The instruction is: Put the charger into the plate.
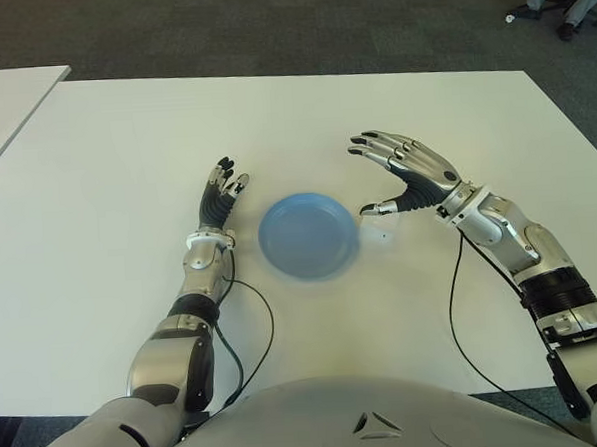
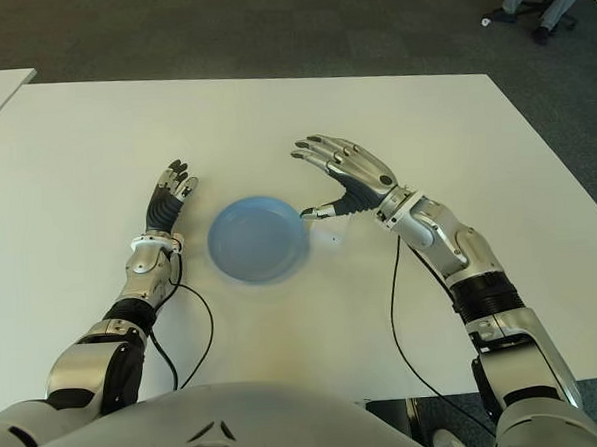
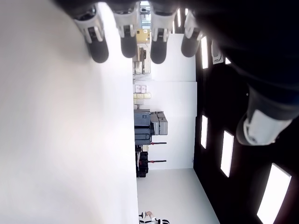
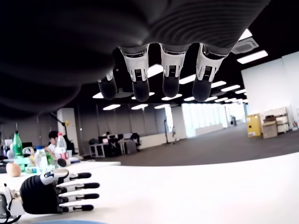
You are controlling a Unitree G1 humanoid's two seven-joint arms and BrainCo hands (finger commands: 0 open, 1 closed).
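Your right hand hovers open, empty, right of the round blue plate mid-frame. Small white charger lies on the white tabletop beside the plate's right rim. Left hand relaxed left of plate. Next: grasp charger.

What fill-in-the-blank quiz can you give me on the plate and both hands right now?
The plate on the table is ___ in colour.
It lies ___ the left hand and the right hand.
The right hand, with its fingers spread, holds ___.
Missing words: blue; between; nothing.
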